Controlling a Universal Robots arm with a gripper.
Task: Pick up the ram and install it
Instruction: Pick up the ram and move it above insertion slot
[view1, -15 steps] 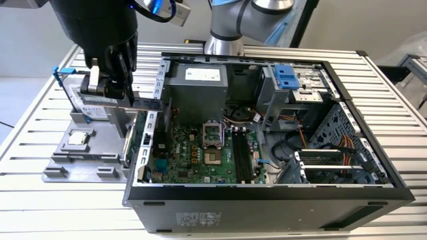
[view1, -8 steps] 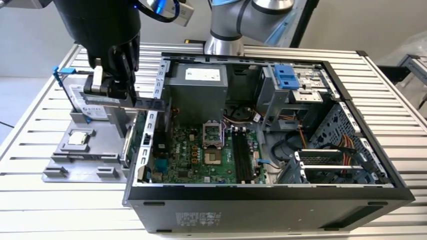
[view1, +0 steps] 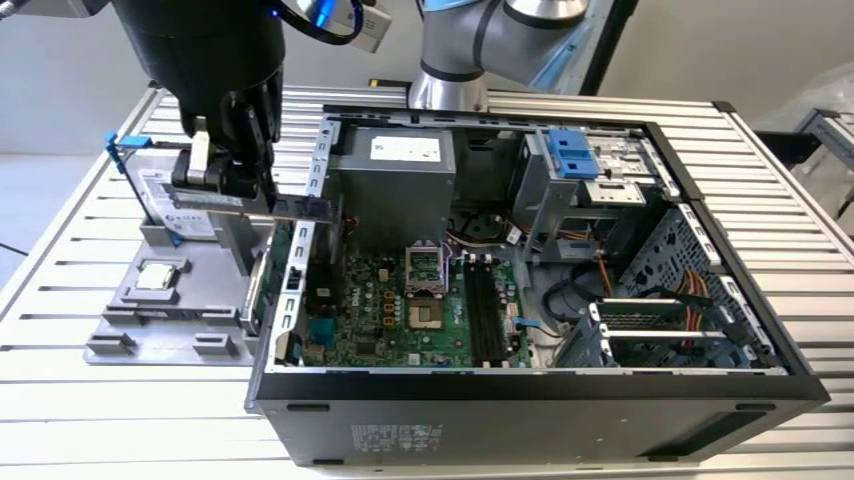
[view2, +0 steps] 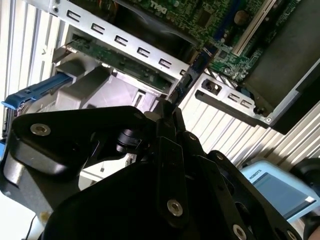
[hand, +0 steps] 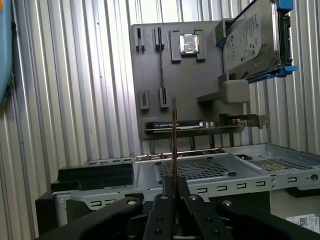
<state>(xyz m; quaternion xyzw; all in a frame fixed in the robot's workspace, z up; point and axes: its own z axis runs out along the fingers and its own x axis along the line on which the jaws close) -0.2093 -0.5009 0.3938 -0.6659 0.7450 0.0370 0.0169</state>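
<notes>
Looked like the carry step: the hand (hand: 173, 182) was pinching the ram (hand: 173, 135) edge-on, mid-frame in the first wrist view, beside the open case (hand: 260, 165), not slotted yet.

light: bright, even, diffuse | shadows: soft | glare: mild | focus: pincer (view2: 169, 111) slightly blurred

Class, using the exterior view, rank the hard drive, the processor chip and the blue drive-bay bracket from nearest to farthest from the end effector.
From the end effector, gripping the ram:
1. Hard drive, right beside it, on the exterior view's left.
2. Processor chip, flat on the grey tray.
3. Blue drive-bay bracket, inside the computer case, toward the exterior view's right.
</notes>
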